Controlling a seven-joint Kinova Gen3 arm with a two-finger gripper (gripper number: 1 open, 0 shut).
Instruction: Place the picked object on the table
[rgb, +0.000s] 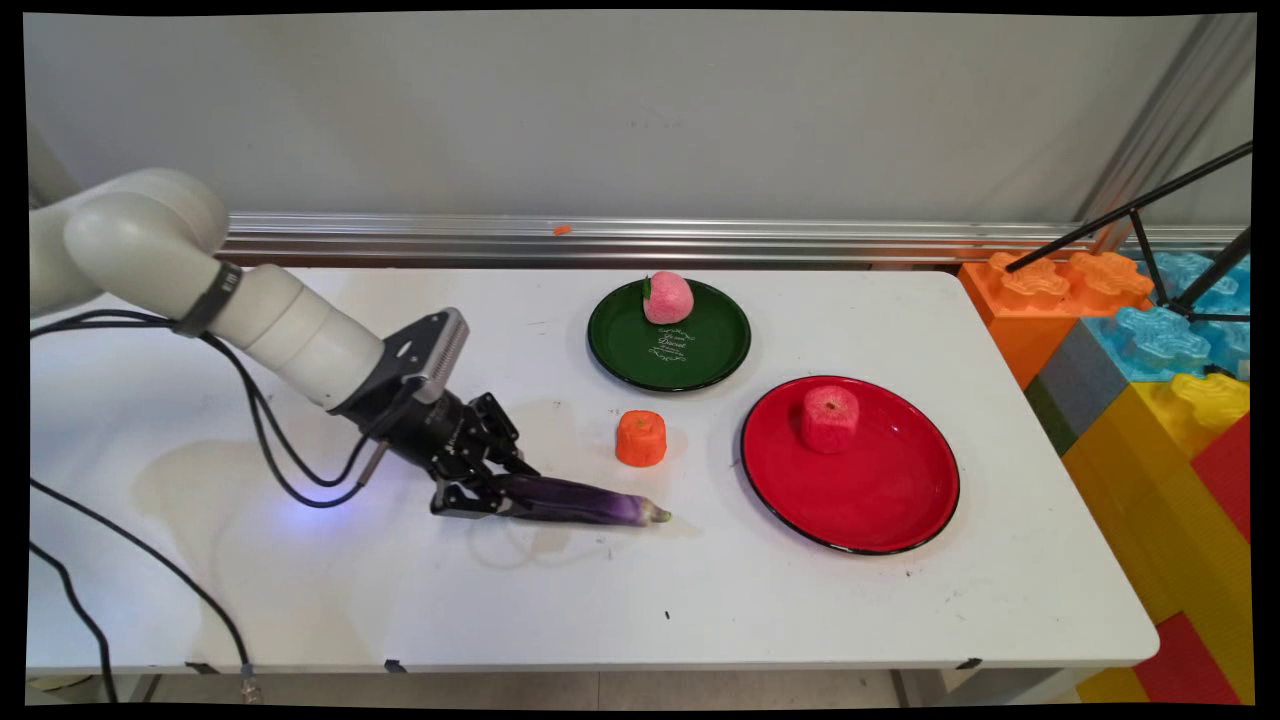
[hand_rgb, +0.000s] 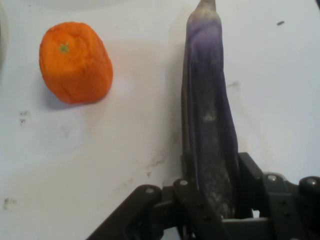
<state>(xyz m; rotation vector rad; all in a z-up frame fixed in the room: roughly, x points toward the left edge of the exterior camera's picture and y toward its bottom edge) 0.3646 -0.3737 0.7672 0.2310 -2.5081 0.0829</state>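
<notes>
The pincer (rgb: 478, 497) sits low over the white counter (rgb: 600, 600), closed around the thick end of a long purple eggplant (rgb: 585, 503). In the hand view the eggplant (hand_rgb: 209, 125) runs straight up from between the fingers, lengthwise along the pincer's own axis, its narrow stem tip at the picture's top. The fingers press on it from both sides — a hold, not a near miss. In the main view the eggplant looks to lie flat on the counter or just above it; which of the two cannot be told.

Just beyond the eggplant's tip, apart from it, stands an orange mandarin-like fruit; the hand view shows it off to the left (hand_rgb: 75, 62), clear of the fingers. Farther back is a green plate (rgb: 700, 375) with a pink peach (rgb: 667, 298) near its far rim. To the right lies a red plate (rgb: 880, 500) carrying a red apple-like piece (rgb: 829, 418) toward its back left.

As a judgement, the step in hand is the set-down, with the release not visibly begun. The hold is at one end of a long thing — so any move would call for a steady descent, since the free end may sag or swing toward the orange fruit.
</notes>
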